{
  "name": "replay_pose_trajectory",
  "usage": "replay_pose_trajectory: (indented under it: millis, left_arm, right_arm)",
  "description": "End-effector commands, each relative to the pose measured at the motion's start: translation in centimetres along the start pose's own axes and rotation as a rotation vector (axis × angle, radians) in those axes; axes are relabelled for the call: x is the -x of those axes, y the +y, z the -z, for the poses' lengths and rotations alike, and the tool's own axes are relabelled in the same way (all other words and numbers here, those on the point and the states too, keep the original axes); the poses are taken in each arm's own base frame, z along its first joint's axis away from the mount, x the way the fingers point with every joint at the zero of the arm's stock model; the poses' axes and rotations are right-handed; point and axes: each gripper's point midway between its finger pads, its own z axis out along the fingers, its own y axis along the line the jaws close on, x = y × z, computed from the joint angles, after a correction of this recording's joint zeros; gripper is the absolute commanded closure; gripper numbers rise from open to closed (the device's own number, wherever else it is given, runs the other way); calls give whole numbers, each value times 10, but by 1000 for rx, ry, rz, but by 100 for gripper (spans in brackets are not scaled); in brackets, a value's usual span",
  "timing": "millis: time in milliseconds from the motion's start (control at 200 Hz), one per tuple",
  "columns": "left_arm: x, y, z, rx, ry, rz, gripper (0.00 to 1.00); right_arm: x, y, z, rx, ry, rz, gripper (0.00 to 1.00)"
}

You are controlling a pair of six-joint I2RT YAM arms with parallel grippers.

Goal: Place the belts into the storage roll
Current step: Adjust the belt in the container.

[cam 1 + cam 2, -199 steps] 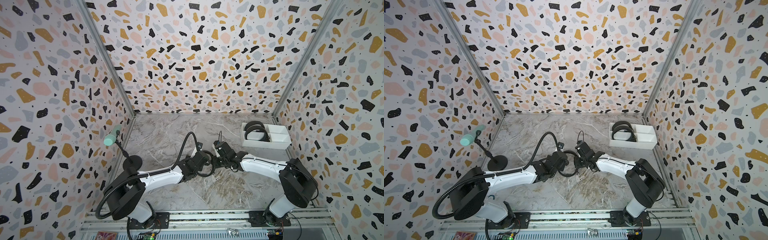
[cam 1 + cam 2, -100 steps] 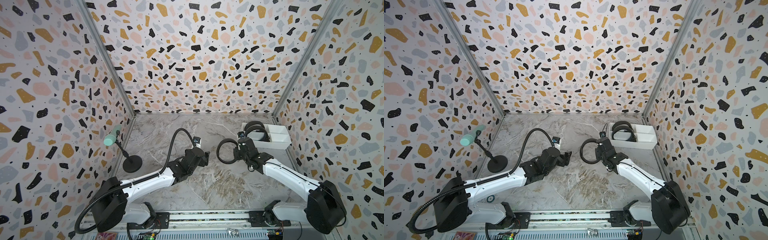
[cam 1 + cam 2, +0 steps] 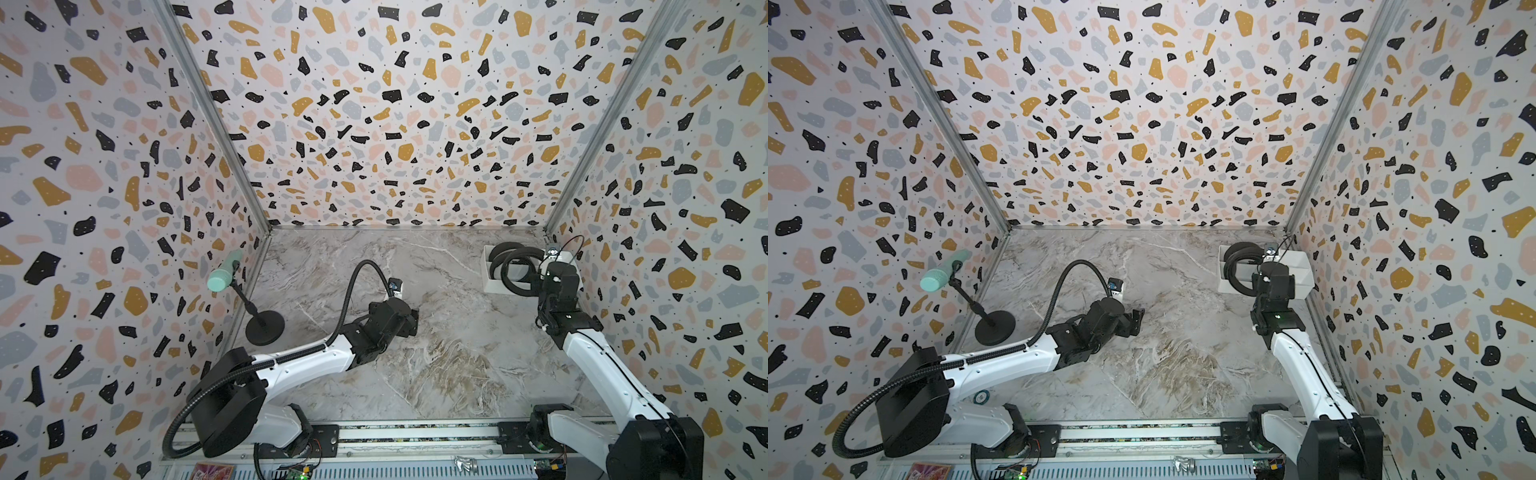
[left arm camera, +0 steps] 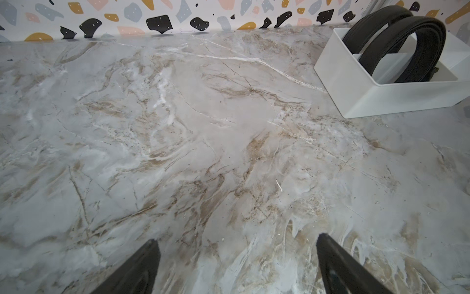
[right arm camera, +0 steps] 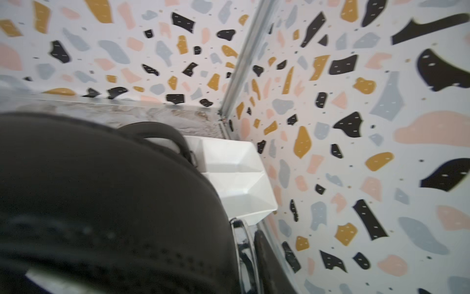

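The walls point(image 3: 374, 104) carry a terrazzo pattern: white ground with irregular flecks in black, ochre, pale pink and grey-blue, plus fine dark speckle. The table point(image 3: 436, 353) is grey and marble-patterned, with beige-brown patches and thin white veins. The storage roll point(image 4: 356, 84) is plain white throughout. The belts point(image 4: 407, 38) are black, the held one with a silver buckle. The microphone point(image 3: 220, 278) has a mint-green head on a black stand point(image 3: 264, 328). The arms point(image 3: 307, 361) show white links and black joints. The cable hose point(image 3: 366, 262) is black and ribbed.

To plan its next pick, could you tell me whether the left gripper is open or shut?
Open: the left gripper has its fingers wide apart over bare tabletop, nothing between them.
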Motion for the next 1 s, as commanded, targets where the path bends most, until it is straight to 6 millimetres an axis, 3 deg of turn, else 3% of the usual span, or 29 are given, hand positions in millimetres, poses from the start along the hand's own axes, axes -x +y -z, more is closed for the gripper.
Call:
replay_pose_trajectory:
  millis: [0, 170, 561, 681, 896, 996]
  left_arm:
    - [2, 1, -3, -1, -22, -7, 8]
    - [-3, 2, -4, -3, -18, -11, 7]
    - [-13, -5, -14, -34, 2, 1, 5]
    - [-13, -8, -18, -39, 7, -6, 5]
    - [-13, -11, -23, -42, 12, 0, 5]
    - [-13, -12, -24, -42, 10, 1, 5]
  right_arm:
    - [46, -44, -10, -134, -204, -9, 100]
    - [52, -77, -44, -211, -246, 36, 100]
    - [49, -83, -99, -241, -361, 238, 100]
    - [49, -90, -104, -245, -407, 302, 100]
    - [15, -102, -120, -211, -415, 312, 100]
    - [-3, -82, -125, -123, -410, 315, 100]
